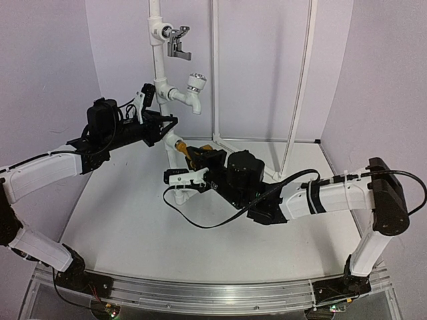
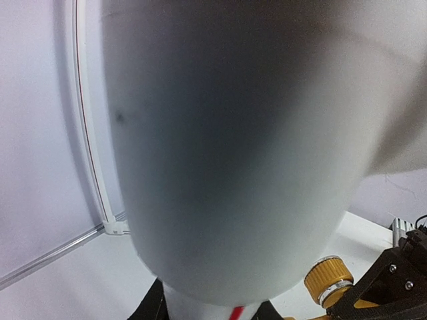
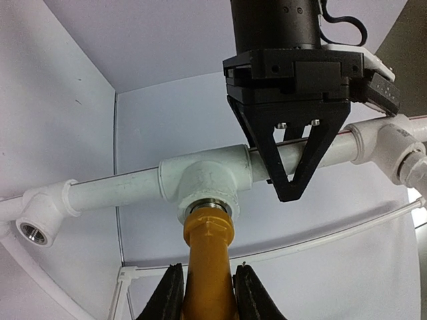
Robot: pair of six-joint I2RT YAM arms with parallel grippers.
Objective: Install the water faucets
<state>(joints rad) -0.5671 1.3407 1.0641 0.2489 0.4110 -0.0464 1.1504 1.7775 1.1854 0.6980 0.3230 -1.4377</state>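
White arm links (image 1: 40,175), black joints (image 1: 390,200), looping black cables (image 1: 200,225).

The small golden brass tap (image 3: 209,267) is smooth metal with a dull satin sheen. The round white plastic pipe (image 3: 113,193) looks smooth, faintly glossy; its white tee fitting (image 3: 200,180) holds a bright metal threaded ring (image 3: 212,204). The grey lever tap (image 1: 179,41) is shiny chrome.

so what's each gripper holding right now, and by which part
The right gripper holds the brass tap by its body, below the threaded end at the white tee. The left gripper clamps the white pipe beside that tee.
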